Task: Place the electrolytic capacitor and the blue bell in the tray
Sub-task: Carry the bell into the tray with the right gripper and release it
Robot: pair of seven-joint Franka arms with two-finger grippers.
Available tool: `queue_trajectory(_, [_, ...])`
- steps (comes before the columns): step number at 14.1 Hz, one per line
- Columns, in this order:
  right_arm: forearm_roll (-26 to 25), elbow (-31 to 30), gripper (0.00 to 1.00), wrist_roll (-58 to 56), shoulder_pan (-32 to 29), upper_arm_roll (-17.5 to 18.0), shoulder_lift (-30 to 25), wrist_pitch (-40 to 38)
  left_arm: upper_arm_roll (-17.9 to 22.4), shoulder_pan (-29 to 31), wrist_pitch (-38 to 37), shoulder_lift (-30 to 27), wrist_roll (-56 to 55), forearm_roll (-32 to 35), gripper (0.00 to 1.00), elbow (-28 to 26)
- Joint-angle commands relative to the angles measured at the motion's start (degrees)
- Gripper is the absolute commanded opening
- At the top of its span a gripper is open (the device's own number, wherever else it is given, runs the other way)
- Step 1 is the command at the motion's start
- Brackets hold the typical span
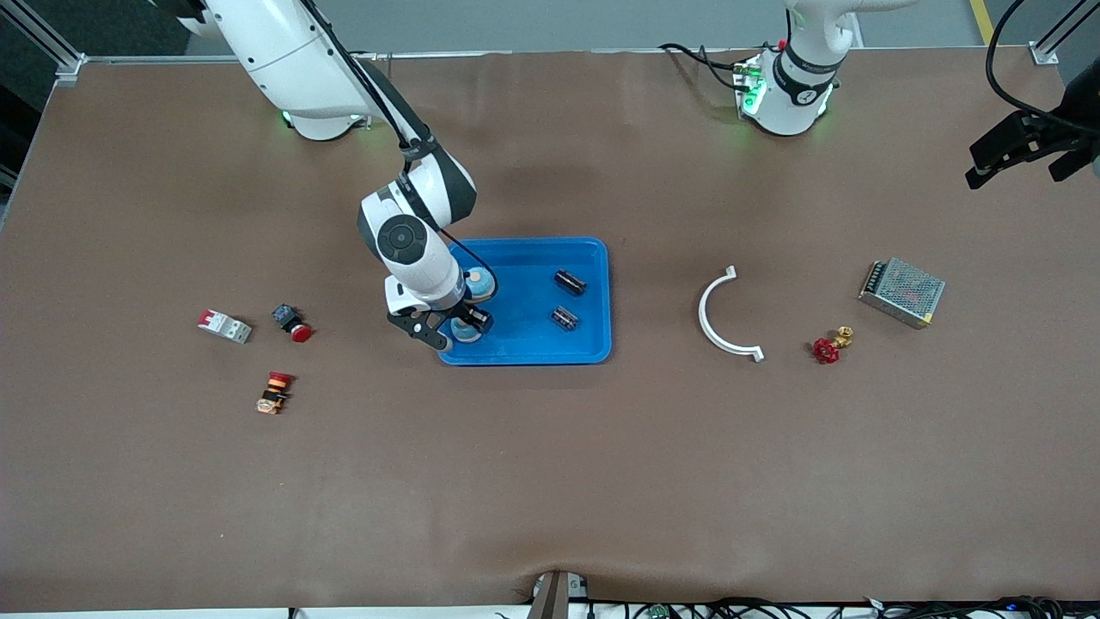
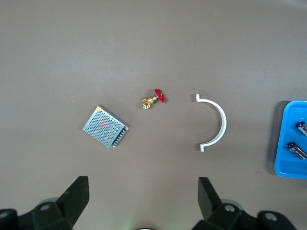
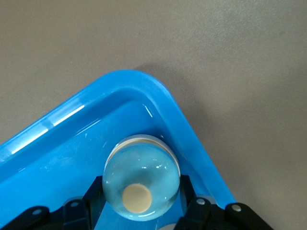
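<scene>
The blue tray (image 1: 593, 249) lies mid-table. My right gripper (image 1: 460, 332) is low in the tray's corner nearest the front camera, at the right arm's end. It is shut on a blue bell (image 1: 467, 331). In the right wrist view the bell (image 3: 141, 179) sits between the fingers (image 3: 186, 191), inside the tray's rim (image 3: 144, 84). A second blue bell (image 1: 479, 283) stands in the tray beside it. Two black electrolytic capacitors (image 1: 570, 281) (image 1: 564, 318) lie in the tray. My left gripper (image 2: 144, 184) is open and empty, high over the left arm's end of the table.
A white curved bracket (image 1: 718, 314), a red-handled brass valve (image 1: 830, 346) and a perforated metal box (image 1: 901, 291) lie toward the left arm's end. A small breaker (image 1: 224, 326) and two red push buttons (image 1: 292, 323) (image 1: 274, 393) lie toward the right arm's end.
</scene>
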Motion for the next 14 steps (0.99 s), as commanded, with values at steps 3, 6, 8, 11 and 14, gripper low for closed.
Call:
queue_trajectory(3, [-1.47,1.80,0.00,2.09,0.68,-0.48,1.23,-0.03,-0.60,0.07,-1.05,-1.20,1.47,-0.52,1.00,-1.16])
queue_trajectory(6, [-1.56,2.33,1.00,4.72,0.76,-0.48,1.49,0.06,-0.86,-0.11,-0.52,-0.85,1.47,-0.79,1.00,-2.04])
queue_trajectory(8, [-1.65,2.85,1.00,4.73,0.68,-0.48,1.40,-0.12,-1.91,-0.63,0.62,-0.67,1.12,-0.96,1.00,-3.27])
queue_trajectory(11, [-1.56,4.69,1.00,3.94,0.41,-0.39,0.62,-3.70,-3.50,-0.46,1.85,-0.58,0.94,-0.96,1.00,-3.80])
queue_trajectory(14, [-1.47,13.20,1.00,3.32,-0.29,-0.39,0.35,-18.53,-3.59,-0.46,1.85,-0.67,1.03,-0.96,1.00,-3.80])
